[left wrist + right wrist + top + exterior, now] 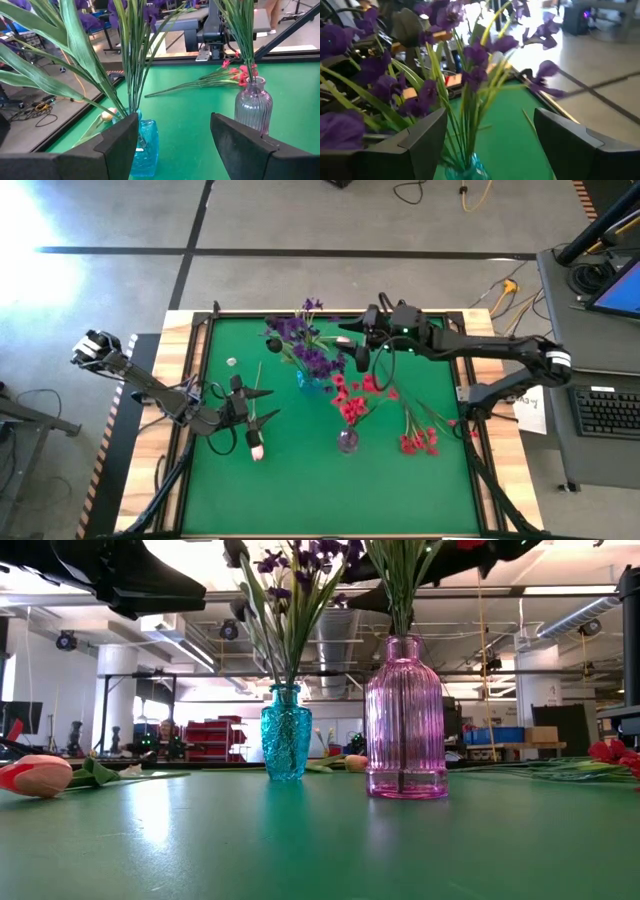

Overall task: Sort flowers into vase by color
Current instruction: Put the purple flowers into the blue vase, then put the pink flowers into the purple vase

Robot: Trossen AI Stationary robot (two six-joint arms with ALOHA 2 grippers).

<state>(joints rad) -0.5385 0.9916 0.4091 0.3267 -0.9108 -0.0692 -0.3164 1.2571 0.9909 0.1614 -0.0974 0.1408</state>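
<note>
Low and left wrist views show pink vase (405, 720) ribs, high view loose red flowers (418, 440)

Table top (420, 480): matt green felt-like cloth, smooth; pale wood border along edges.
Blue vase (286, 732): glossy translucent glass, textured relief surface.
Pink vase (405, 720): glossy translucent glass, vertical ribbing.
Purple flowers (470, 55): soft cloth-like petals, matt; stems and leaves smooth plastic, slight sheen.
Tulip bud (35, 776): smooth, faint sheen.
Left gripper (172, 145), right gripper (490, 145): fingers matt dark plastic.
</note>
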